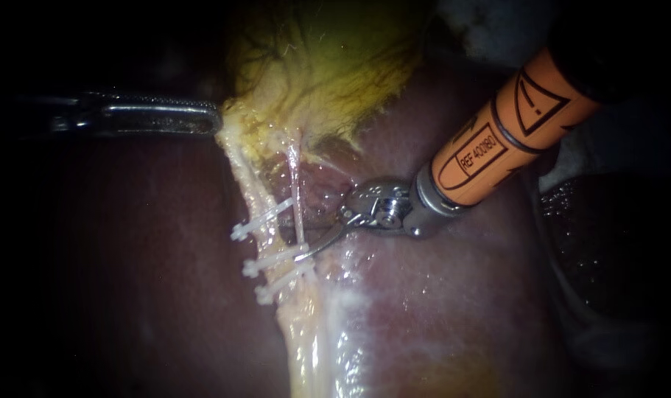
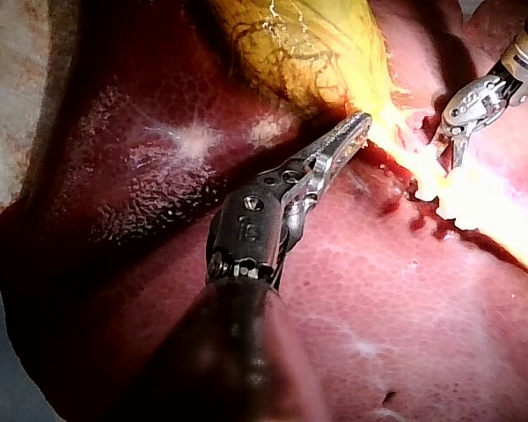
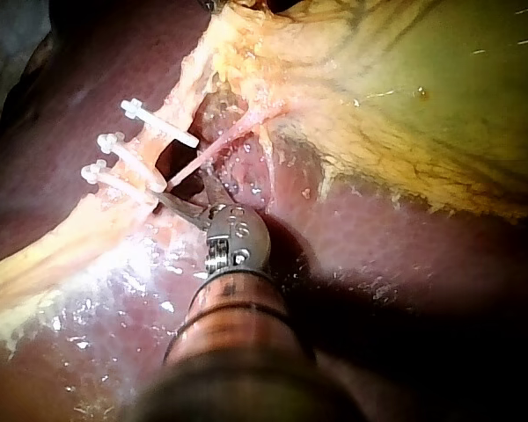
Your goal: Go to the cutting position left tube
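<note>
I am holding my right instrument point(image 1: 306, 252) low over the liver point(image 1: 438, 295), its tip just beside the three clips point(image 1: 272, 259) on the left tube point(image 1: 247, 184); I cannot tell whether its blades are apart. I am aiming for the gap between two clips, square to the tube and touching neither clip. Beyond, my left instrument point(image 1: 206, 118) is clamping its jaws on the gallbladder point(image 1: 320, 66) edge, holding the tube taut.

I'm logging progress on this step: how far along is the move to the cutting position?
Done: three clips sit across the tube, and the left tool grips the gallbladder. In hand: the right tool has its tip at the clips' ends. Left: it is not yet around the tube, which looks uncut.
</note>
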`<state>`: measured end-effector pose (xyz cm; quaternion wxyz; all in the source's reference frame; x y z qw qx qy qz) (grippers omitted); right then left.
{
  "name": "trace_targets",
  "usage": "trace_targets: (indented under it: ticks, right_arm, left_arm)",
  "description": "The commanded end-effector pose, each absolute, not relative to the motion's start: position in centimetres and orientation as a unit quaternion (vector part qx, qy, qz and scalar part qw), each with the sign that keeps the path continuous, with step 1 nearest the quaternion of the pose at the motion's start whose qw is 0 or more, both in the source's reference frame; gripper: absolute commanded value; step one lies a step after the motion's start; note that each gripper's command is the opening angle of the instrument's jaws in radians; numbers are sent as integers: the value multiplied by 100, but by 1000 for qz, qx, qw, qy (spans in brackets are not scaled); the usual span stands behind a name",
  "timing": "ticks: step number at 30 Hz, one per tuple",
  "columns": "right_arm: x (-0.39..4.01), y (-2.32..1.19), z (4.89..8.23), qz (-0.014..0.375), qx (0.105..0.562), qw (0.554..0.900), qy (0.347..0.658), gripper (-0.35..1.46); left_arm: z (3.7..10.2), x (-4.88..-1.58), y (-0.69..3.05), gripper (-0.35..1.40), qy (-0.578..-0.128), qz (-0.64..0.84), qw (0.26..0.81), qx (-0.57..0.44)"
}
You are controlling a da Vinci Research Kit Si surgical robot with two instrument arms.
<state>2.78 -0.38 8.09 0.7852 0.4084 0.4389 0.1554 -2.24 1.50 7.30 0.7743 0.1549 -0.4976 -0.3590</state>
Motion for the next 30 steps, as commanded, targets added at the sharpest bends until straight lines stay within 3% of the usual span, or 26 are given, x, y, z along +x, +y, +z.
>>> trace_targets:
  ticks: [1,11,23,30]
  right_arm:
    - [278,-37,809,155,408,785,439,114]
    - [259,-33,802,150,412,783,441,114]
    - [225,-18,771,144,427,777,440,115]
    - [224,-27,757,95,465,759,446,115]
  left_arm:
    - [730,-224,150,-35,-497,-359,774,155]
    - [730,-224,150,-35,-497,-359,774,155]
    - [730,-224,150,-35,-497,-359,774,155]
    - [730,-224,150,-35,-497,-359,774,155]
